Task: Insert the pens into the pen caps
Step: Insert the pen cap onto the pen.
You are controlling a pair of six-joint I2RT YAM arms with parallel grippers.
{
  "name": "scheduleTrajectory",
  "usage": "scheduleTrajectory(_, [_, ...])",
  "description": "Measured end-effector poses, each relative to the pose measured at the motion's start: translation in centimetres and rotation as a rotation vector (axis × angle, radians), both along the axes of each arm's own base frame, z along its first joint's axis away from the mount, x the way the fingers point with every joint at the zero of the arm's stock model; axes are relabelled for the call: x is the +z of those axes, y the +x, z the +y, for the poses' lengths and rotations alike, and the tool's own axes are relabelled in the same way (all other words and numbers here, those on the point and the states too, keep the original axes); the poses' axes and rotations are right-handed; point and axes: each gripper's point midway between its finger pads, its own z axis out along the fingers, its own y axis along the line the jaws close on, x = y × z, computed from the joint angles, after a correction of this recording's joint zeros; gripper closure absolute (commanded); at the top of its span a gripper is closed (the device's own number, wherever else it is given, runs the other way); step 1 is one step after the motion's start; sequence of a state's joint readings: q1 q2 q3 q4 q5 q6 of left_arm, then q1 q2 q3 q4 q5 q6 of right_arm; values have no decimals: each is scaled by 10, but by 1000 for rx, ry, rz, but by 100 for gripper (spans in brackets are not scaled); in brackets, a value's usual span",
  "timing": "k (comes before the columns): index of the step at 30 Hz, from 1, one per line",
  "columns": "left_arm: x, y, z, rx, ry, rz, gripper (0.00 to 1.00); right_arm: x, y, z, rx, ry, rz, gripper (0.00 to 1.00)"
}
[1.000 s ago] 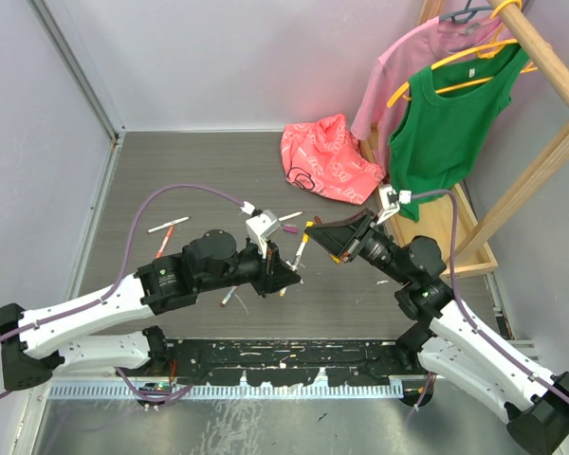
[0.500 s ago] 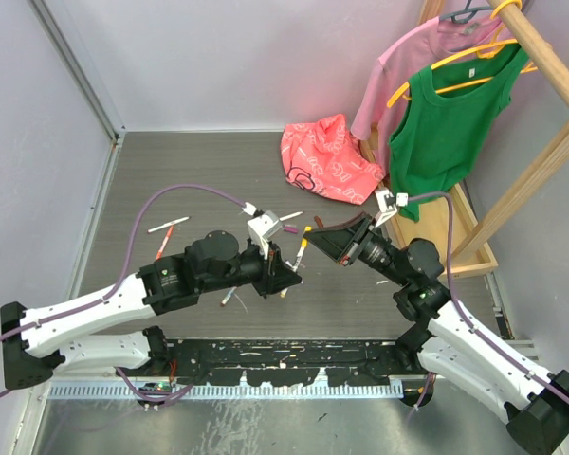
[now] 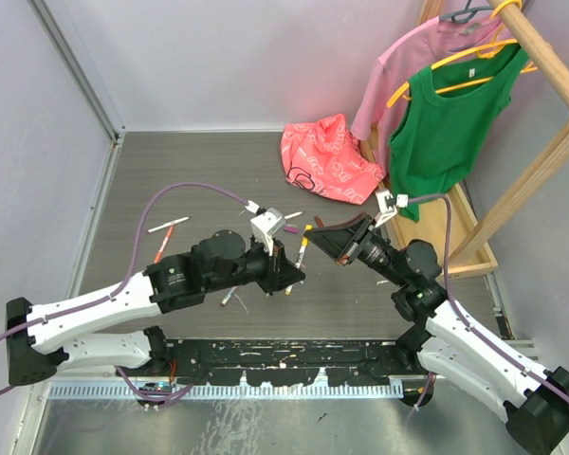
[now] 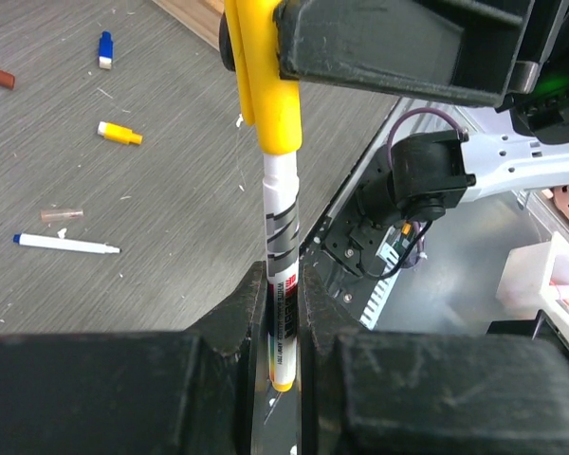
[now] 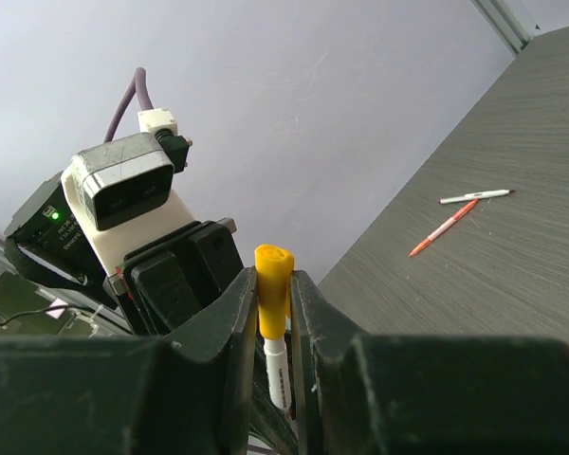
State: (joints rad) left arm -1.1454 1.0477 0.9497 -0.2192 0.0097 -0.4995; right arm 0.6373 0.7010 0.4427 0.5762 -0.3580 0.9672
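The left arm (image 3: 85,318) and right arm (image 3: 484,360) wear white shells low in the top view, giving way to black motor housings higher up. A purple cable (image 3: 199,186) trails from each wrist. The wrist camera block (image 5: 123,204) is white with a dark grey face, and a small green light is on the black housing beside it. The claw fingers (image 4: 239,315) are scuffed matte black.

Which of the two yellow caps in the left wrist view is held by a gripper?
The upper yellow cap, clamped in the right gripper with the white pen entering it. The smaller yellow cap lies loose on the table.
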Motion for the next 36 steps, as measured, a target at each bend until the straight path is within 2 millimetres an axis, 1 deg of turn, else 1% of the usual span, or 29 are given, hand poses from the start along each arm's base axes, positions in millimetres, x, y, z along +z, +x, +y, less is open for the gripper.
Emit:
scheduleTrajectory(5, [5,4,-3,21,-11,0,100,1,1,-1,-8,5,-3,83])
scheduleTrajectory(9, [9,6,-5,27,-18,-4,100,5,2,-2,-17,18,-16,78])
scheduleTrajectory(11, [11,8,-6,31,-20,-7,100,6,2,-2,-19,20,-23,73])
scheduleTrajectory(14, [15,9,-7,38,-25,-13,100,7,1,-2,-16,21,-31,63])
scheduleTrajectory(17, [28,13,-10,49,-66,-36,100,1,-7,4,30,-5,-20,57])
scheduleTrajectory(20, [40,16,-11,56,-101,-53,100,-3,-11,6,45,-18,-16,53])
scheduleTrajectory(27, [46,14,-5,61,-120,-62,100,-3,-13,0,19,-47,-26,48])
scheduleTrajectory(29, [48,12,-2,61,-126,-66,100,-1,-12,-3,-2,-58,-32,45])
scheduleTrajectory(32, [50,10,3,57,-123,-73,100,10,-10,-10,-46,-61,-47,40])
scheduleTrajectory(36, [42,8,10,51,-82,-76,100,24,-7,-15,-87,-60,-64,38])
